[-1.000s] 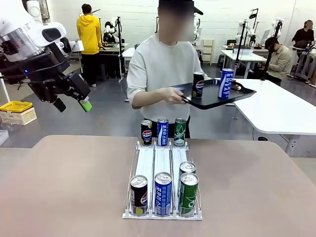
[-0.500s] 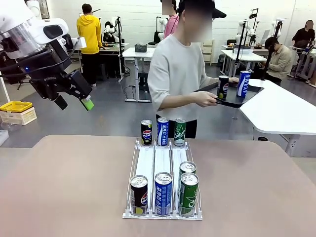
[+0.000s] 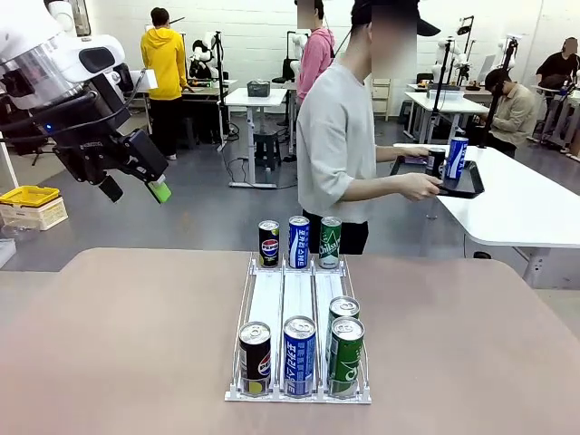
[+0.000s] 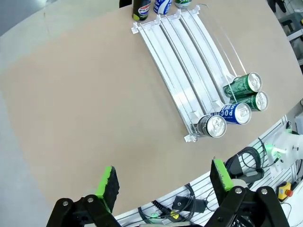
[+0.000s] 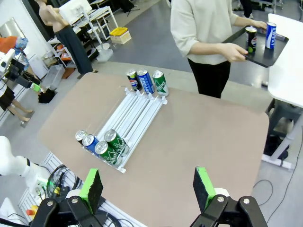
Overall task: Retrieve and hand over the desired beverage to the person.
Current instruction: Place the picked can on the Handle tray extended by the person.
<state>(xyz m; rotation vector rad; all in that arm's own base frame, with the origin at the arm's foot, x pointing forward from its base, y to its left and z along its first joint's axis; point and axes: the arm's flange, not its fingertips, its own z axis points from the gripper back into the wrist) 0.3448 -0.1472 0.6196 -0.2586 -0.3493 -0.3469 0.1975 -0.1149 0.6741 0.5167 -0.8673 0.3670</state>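
Note:
A white three-lane rack (image 3: 284, 299) lies mid-table with beverage cans at both ends. At its far end stand a black Pepsi can (image 3: 269, 243), a blue can (image 3: 299, 241) and a green can (image 3: 331, 242). At the near end are a black can (image 3: 255, 358), a blue can (image 3: 299, 355) and two green cans (image 3: 345, 353). My left gripper (image 3: 136, 191) hangs open and empty high above the table's left side. Both wrist views look down on the rack (image 4: 187, 68) (image 5: 137, 113) past open left gripper (image 4: 164, 178) and open right gripper (image 5: 147, 184). The person (image 3: 337, 145) stands behind the table, turned right, holding a black tray (image 3: 458, 191) with two cans.
A white side table (image 3: 517, 213) stands at the right, with the tray (image 5: 265, 56) at its edge. The brown table (image 3: 127, 344) has bare surface on both sides of the rack. A yellow crate (image 3: 29, 196) sits on a white box at the far left. Other people work at desks behind.
The person has turned to the right and carried the tray with its cans toward the white side table. My left arm shifted slightly, then held still, gripper staying open.

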